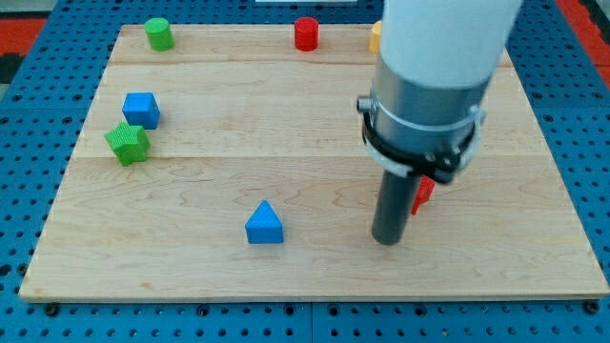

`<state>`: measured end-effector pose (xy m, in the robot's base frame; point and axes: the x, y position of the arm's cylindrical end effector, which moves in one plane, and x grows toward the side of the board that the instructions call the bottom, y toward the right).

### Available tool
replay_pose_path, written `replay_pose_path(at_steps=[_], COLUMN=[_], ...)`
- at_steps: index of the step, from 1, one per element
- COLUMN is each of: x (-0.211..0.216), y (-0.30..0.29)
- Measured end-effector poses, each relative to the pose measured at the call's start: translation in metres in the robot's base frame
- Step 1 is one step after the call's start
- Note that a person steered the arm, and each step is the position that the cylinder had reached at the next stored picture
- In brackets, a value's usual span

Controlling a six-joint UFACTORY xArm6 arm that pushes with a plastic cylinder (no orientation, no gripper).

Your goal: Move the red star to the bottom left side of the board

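Right of frame centre, on worktop point(315, 276): dark rod stands upright, my tip point(387, 240) touching wood. End effector has no jaws, so open or closed does not apply; nothing gripped. Red star point(423, 193) just right of rod, mostly hidden behind it, shape barely readable. Blue triangle point(264, 225) left of tip, well apart. Blue cube point(141, 110) and green star point(127, 144) near left edge, close together. Green cylinder point(158, 33) upper left, red cylinder point(306, 33) top centre. Yellow block point(376, 36) at top, largely hidden by arm.

no readable text, labels, brands, numbers or signs appear anywhere.
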<state>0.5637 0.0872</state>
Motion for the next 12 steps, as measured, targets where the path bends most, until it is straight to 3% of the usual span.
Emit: replay_pose_path(at_steps=[1,2,3,4,5,7,8,9,10,11,12], x=[-0.066,-0.074,-0.087,-0.119,-0.125,-0.143,-0.082,-0.08,-0.056,-0.064,-0.1], y=[0.065,0.013,0.073,0.039,-0.07,-0.192,-0.201,-0.177,-0.208,-0.255,-0.257])
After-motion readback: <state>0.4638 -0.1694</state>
